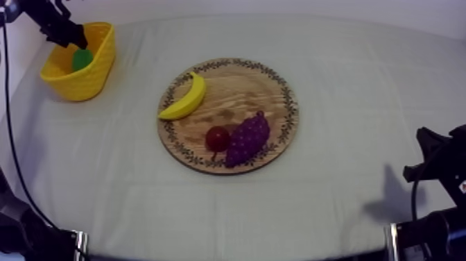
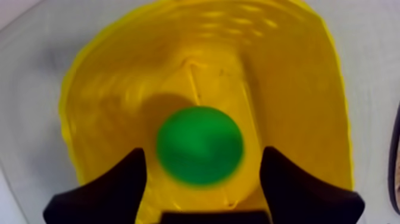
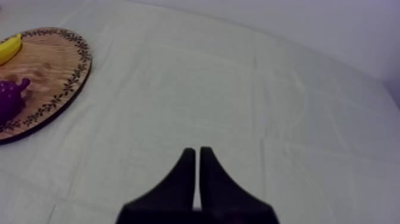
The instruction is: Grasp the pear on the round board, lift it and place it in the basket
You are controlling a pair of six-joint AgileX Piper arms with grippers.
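Hovering over the yellow basket (image 1: pixel 90 78) at the table's (image 1: pixel 360 104) ten o'clock corner, the left gripper (image 1: pixel 75 36) is spreading its fingers wide, with clear yellow showing on both sides of the pear (image 2: pixel 199 145). The pear is still dropping into the basket, gripped by nothing, so to my eye the step in hand is the getaway. Doing it well is looking like a matter of rising straight up with the fingers apart, staying off the basket's rim at twelve o'clock and not dragging sideways, since a light basket like that is liable to tip or slide.

From the left wrist view the pear is showing as a nearly round green disc. I am judging that its long axis is running roughly up toward the gripper rather than lying flat. Which end is pointing up I cannot tell, as no stem is showing.

On the wooden board (image 1: pixel 286 89) at the table's centre, the banana (image 1: pixel 186 97) is lying at ten o'clock, the grapes (image 1: pixel 248 137) at five and the small red fruit (image 1: pixel 217 138) just beside them. The right gripper (image 3: pixel 197 152) is resting at four o'clock, its fingers pressed together into a narrow wedge.
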